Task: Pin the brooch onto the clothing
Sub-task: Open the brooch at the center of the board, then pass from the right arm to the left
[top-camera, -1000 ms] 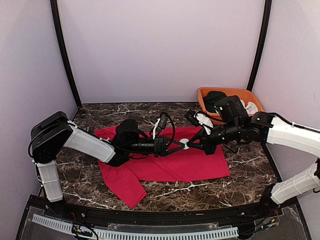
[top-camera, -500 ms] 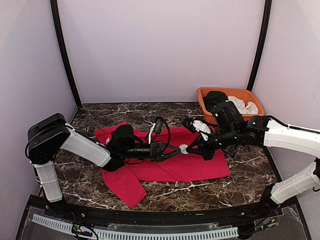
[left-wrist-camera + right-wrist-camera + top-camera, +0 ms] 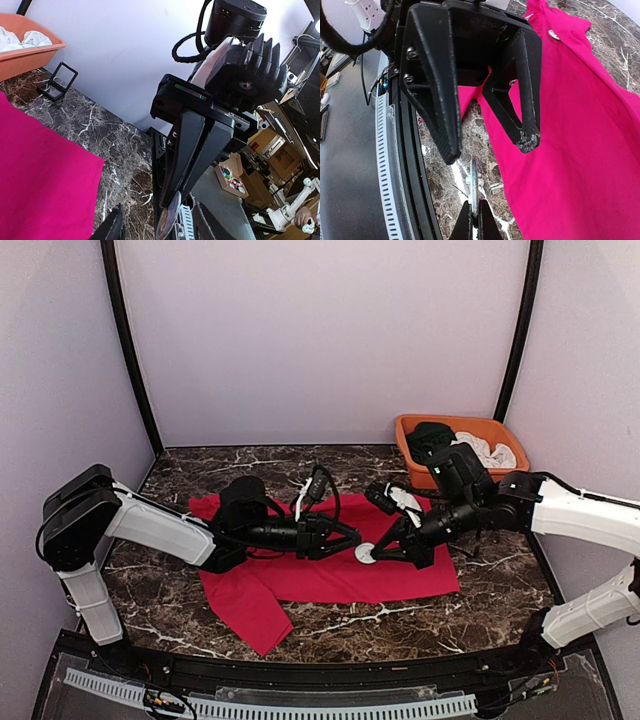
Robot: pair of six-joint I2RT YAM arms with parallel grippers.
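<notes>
Right jaws are pinched tight together on the brooch [image 3: 366, 553], a small pale round disc. They've got it by the edge, so it pokes out past the tips. In the right wrist view it's edge-on, basically a thin sliver.

Left jaws face them head-on, tips almost meeting the right ones. They're spread apart with nothing in them. The brooch sits just off their tips, roughly lined up with the gap between them. Can't tell if either left finger is actually touching it.

The red T-shirt [image 3: 400, 575] is spread flat on the dark marble worktop [image 3: 500, 580], right underneath both sets of jaws, which meet over its middle. One sleeve trails toward the near edge, back behind the left jaws and below the left arm [image 3: 160, 530]. Honestly can't tell whether the brooch touches the cloth or hangs just above it.

Well behind the right jaws, past the right arm [image 3: 580, 510], there's an orange basket [image 3: 470, 419] with a dark green garment [image 3: 432, 432] and a white garment [image 3: 490, 452] in it. The left wrist view also catches a small black frame-like case [image 3: 57, 82] on bare worktop, out beyond the shirt and off to one side of the right jaws.
</notes>
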